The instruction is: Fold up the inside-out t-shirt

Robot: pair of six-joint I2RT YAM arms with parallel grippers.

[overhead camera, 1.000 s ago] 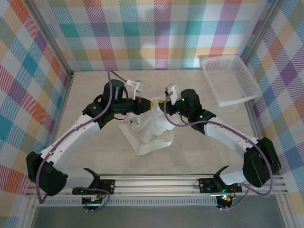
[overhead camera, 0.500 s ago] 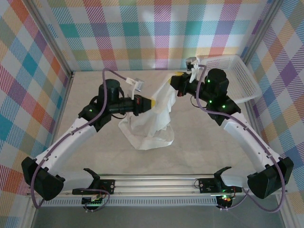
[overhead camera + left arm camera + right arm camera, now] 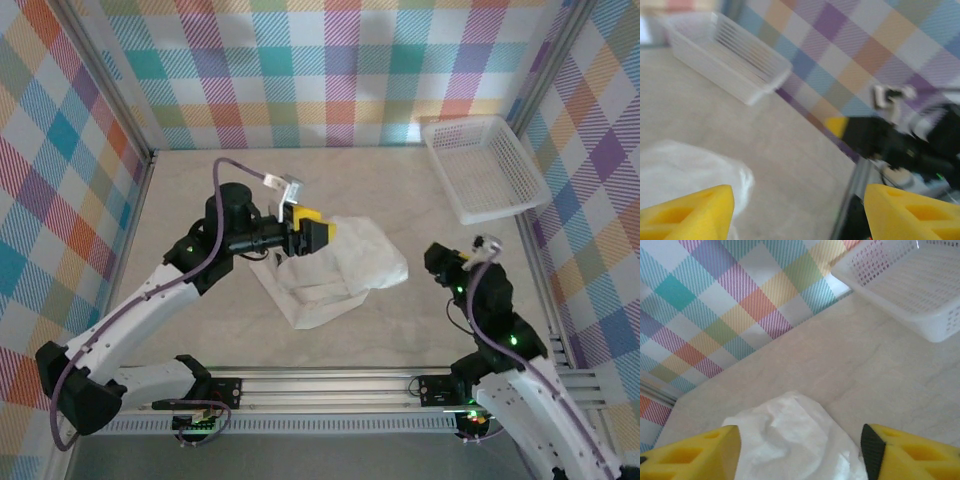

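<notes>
Smack in the middle of the counter (image 3: 400, 330) you've got the t-shirt (image 3: 340, 268), and it's nowhere near folded, just a rumpled white heap. From the top camera, the puffier bunched part sits toward the right, and a flatter flap runs out to a point toward the near-left. Your left wrist cam catches a blurry white lump of it (image 3: 685, 170) low on the left, and the right wrist cam has a wrinkled mound of it (image 3: 795, 440) at the bottom of the view. Your left hand (image 3: 314, 231) is at the shirt's far-left edge, right over the fabric. Its yellow fingers are spread wide with nothing between them (image 3: 800, 215), so it's open and gripping nothing. I honestly can't tell whether it brushes the cloth. Your right hand (image 3: 437, 261) is just off the shirt's right edge, near it but apart. Its fingers stand wide too (image 3: 800, 455), and the shirt lies on the counter beyond them rather than pinched, so that one's open as well. Further out, the white lattice basket (image 3: 500, 212) sits in the far-right corner against the plaid walls (image 3: 320, 70), well away from the shirt. You can see it on both wrist cams (image 3: 730, 60) (image 3: 910, 295).
</notes>
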